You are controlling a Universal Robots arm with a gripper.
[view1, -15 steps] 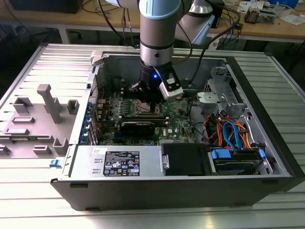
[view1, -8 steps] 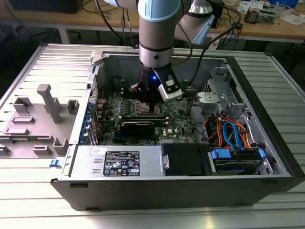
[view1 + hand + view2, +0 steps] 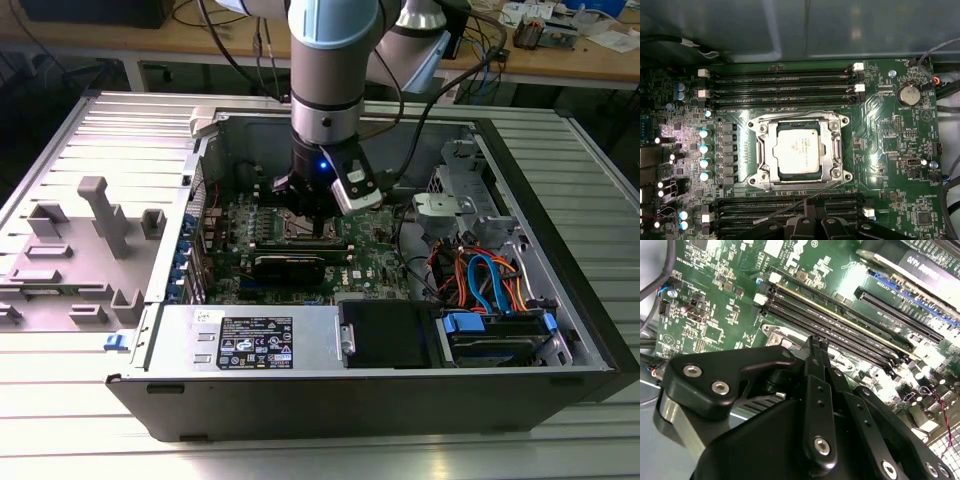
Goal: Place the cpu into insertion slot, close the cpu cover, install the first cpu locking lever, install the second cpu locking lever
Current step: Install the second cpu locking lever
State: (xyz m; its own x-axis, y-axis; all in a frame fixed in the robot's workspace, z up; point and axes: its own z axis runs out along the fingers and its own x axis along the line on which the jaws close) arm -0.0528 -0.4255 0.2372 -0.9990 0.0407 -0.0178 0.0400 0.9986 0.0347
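The arm reaches down into the open pc case (image 3: pixel 560 300), w/ the end effector (image 3: pixel 312 213) low over the green board (image 3: pixel 375 255). In the second wrist view the end effector (image 3: pixel 817 342) has its two thin black fingers (image 3: pixel 821 360) pressed close together, narrow, w/ nothing held between them.

In the first wrist view the cpu (image 3: pixel 798 150) sits flat in the insertion slot (image 3: pixel 761 176), in the middle of the board. The cpu cover (image 3: pixel 835 150) lies down flat around it, so the silvery chip shows thru the big window. A thin metal lever (image 3: pixel 795 206) sticks out at a slant from the slot's edge toward the end effector (image 3: pixel 811 218), just beside the fingertips.

Long black memory slots (image 3: pixel 780 87) run along two sides of the slot, very near it. A row of small round caps (image 3: pixel 703 155) stands on a third side. A round coin battery (image 3: pixel 907 93) sits well apart.

In the exterior view, case walls box the arm in. Coloured cables (image 3: pixel 485 280) bunch up on the exterior view's right. The case rests on a ribbed metal surface (image 3: pixel 60 370).
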